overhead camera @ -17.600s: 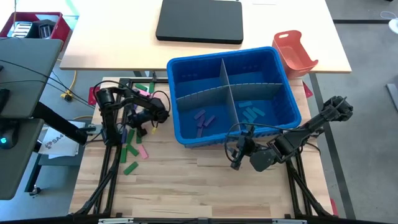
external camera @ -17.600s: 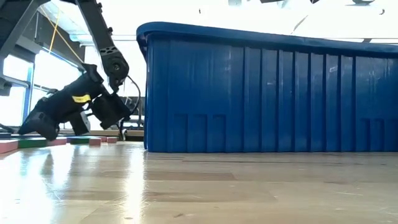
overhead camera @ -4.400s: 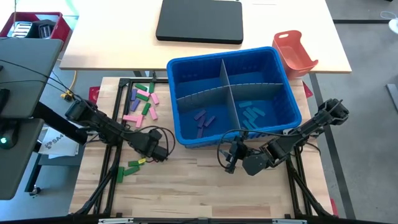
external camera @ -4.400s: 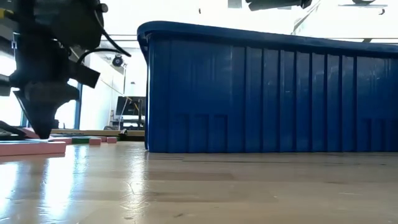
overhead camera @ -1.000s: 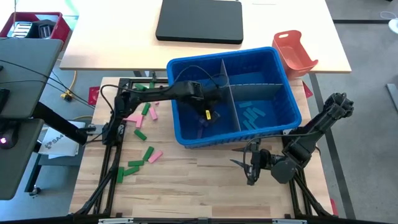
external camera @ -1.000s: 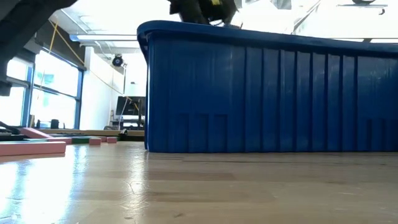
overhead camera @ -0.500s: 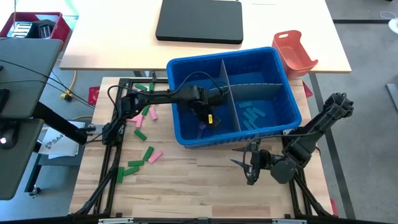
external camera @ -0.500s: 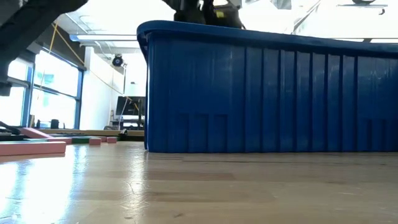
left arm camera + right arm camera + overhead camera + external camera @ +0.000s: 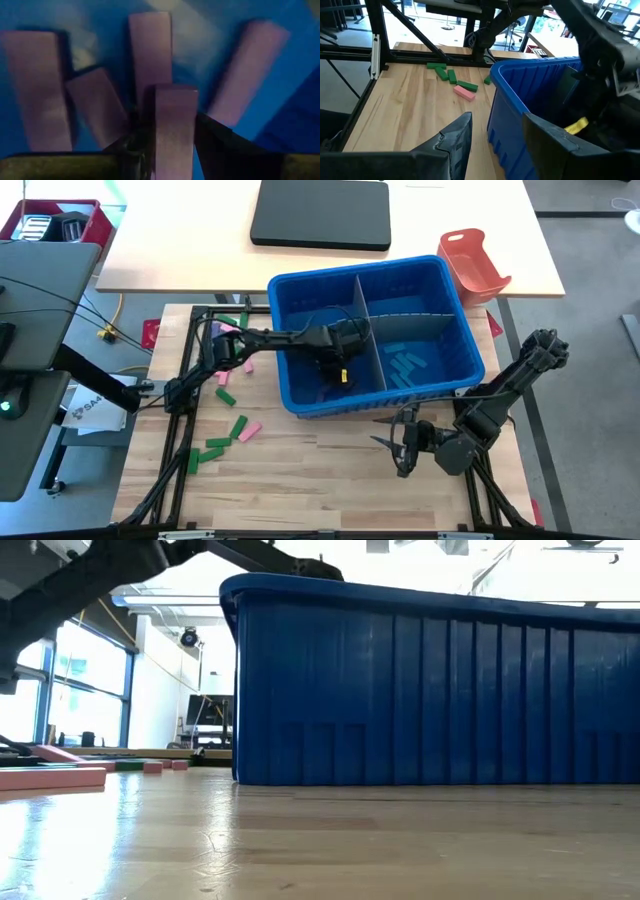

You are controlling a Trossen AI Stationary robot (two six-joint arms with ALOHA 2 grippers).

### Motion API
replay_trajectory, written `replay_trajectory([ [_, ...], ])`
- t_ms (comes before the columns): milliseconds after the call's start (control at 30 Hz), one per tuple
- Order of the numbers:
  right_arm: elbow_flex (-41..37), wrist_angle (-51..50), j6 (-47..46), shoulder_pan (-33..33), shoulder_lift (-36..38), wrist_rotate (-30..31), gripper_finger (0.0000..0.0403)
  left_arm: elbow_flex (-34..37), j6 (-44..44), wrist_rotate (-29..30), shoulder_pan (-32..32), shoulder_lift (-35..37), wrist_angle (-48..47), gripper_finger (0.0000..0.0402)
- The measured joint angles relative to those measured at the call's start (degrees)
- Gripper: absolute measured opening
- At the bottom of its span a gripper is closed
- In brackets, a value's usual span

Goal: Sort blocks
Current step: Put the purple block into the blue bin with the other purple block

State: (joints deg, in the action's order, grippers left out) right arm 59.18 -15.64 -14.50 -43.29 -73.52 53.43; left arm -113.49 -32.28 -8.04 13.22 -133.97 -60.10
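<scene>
Item: purple block (image 9: pixel 172 131), clamped between the jaws of the left gripper (image 9: pixel 167 150), low over the near-left compartment of the blue bin (image 9: pixel 455 315).

Orientation: long axis pointed straight out from the fingers.

Beyond it: four purple blocks (image 9: pixel 150 47) lying flat, fanned.

Risk: if released askew, it may be left propped on those.

Right gripper (image 9: pixel 400 442): jaws apart, empty, parked before the bin.

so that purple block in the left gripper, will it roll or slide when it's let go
The purple block looks flat-sided and rectangular, so it should settle flat, not roll. It seems rigid between the left gripper fingers. The blue bin floor looks smooth, so it may skid slightly or land against the other purple blocks.
</scene>
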Motion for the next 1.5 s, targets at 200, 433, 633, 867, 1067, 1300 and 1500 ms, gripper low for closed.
replay_trajectory([
  [200,0.0,-0.1,0.0,0.0,0.0,0.0,0.0169,0.0,4.87,-0.43,-0.27,0.52,0.03,0.0149],
  [433,0.0,-0.62,-0.54,0.0,-0.02,-0.02,0.0169,-2.16,7.42,-0.35,0.65,3.69,-2.83,0.0193],
  [633,0.0,-1.21,-0.97,0.0,-0.04,-0.02,0.0169,-2.16,8.12,0.81,-0.61,12.05,-5.59,0.0197],
  [867,0.0,-1.33,-1.09,0.0,-0.04,-0.02,0.0169,-2.25,8.82,13.93,-6.41,25.61,-14.15,0.0197],
  [1067,0.0,-1.27,-1.86,0.03,-0.04,2.53,0.0169,-0.29,2.14,27.39,-12.8,36.28,-23.01,0.0197],
  [1300,0.0,-0.77,-1.96,0.97,-0.04,-2.67,0.0169,16.97,-11.2,39.61,-20.24,51.02,-23.76,0.0197],
  [1500,0.0,2.12,-1.21,6.52,-0.04,-13.85,0.0169,36.05,-25.59,43.38,-26.51,63.57,-18.48,0.0197],
])
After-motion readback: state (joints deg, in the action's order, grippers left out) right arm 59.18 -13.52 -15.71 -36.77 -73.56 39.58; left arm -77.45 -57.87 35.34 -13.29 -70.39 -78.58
